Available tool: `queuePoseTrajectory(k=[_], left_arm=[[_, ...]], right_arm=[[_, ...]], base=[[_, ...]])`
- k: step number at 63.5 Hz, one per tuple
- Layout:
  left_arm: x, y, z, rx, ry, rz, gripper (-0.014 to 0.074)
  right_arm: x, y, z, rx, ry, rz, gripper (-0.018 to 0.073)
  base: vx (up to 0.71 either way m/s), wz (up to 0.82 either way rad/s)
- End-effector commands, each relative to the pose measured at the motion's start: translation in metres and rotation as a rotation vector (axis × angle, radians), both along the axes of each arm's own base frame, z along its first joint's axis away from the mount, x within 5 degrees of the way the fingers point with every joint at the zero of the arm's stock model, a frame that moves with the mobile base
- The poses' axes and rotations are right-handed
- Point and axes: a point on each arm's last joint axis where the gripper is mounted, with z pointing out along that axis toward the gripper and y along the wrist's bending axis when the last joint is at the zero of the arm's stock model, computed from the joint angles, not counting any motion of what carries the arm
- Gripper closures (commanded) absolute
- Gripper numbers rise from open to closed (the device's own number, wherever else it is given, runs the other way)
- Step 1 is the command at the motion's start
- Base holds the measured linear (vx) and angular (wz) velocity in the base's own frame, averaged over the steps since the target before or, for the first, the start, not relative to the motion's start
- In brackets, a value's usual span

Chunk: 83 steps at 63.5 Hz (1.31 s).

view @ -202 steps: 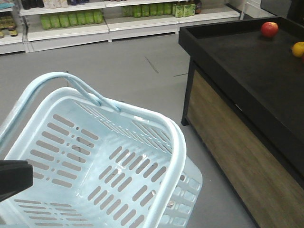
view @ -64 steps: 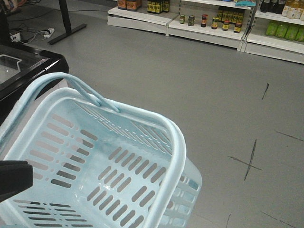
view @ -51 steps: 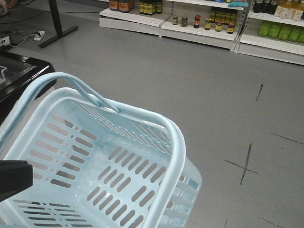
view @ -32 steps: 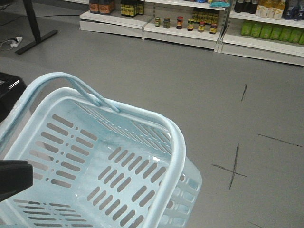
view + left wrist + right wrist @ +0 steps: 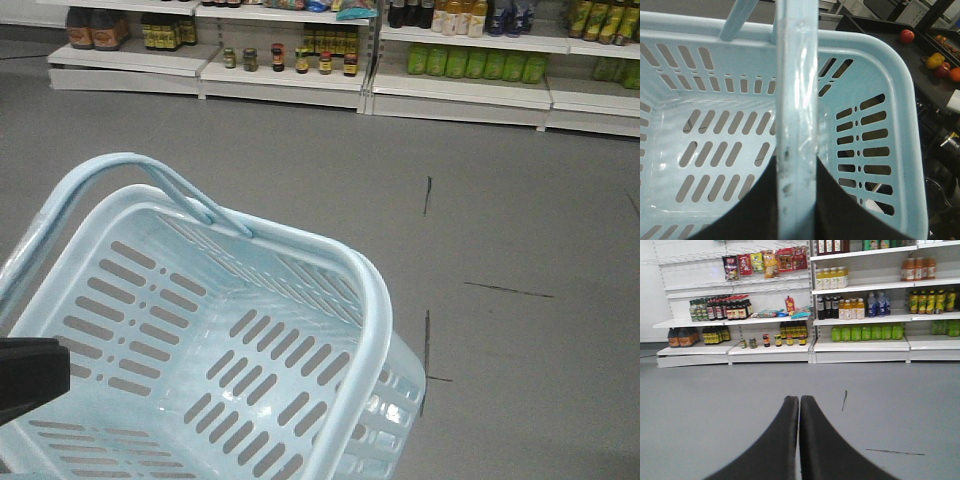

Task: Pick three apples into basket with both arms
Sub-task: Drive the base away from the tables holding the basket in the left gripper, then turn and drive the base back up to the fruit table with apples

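Observation:
The pale blue basket (image 5: 372, 300) hangs tilted over the grey floor and fills the lower left of the front view; nothing lies in it. In the left wrist view my left gripper (image 5: 796, 159) is shut on the basket's hoop handle (image 5: 796, 75), which runs straight up between the jaws. A red apple (image 5: 906, 35) and a darker red one (image 5: 942, 70) rest on a black counter (image 5: 880, 30) beyond the basket (image 5: 880, 55). My right gripper (image 5: 799, 399) is shut on nothing and points at the store shelves. No apples show in the front view.
A yellow fruit (image 5: 935, 60) and an orange one (image 5: 955, 74) lie beside the apples. White shelves of bottles and jars (image 5: 300, 60) line the far wall, also seen as shelves (image 5: 855, 310) ahead of the right gripper. Dark marks cross the floor (image 5: 500, 250).
The background has slid left in the front view: the black cabinet at the left edge is gone and the shelves have shifted. The basket keeps its place in the view, still held.

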Motion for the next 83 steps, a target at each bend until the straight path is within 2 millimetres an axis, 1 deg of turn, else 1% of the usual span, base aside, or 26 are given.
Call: queuePoseTrajectory(k=[1,83], left_arm=[[-0.0002,-0.0005,0.016,-0.103,-0.051,0.023,0.0604],[-0.0002,-0.0005,0.016,-0.103,-0.051,0.023,0.0604]], right_arm=[[-0.0008,-0.0001,0.0055,-0.012,-0.076,-0.003,0.0564],[-0.0008,-0.0001,0.0055,-0.012,-0.076,-0.003,0.0564]], base=[[0.25,-0.39],[0.26,-0.35]])
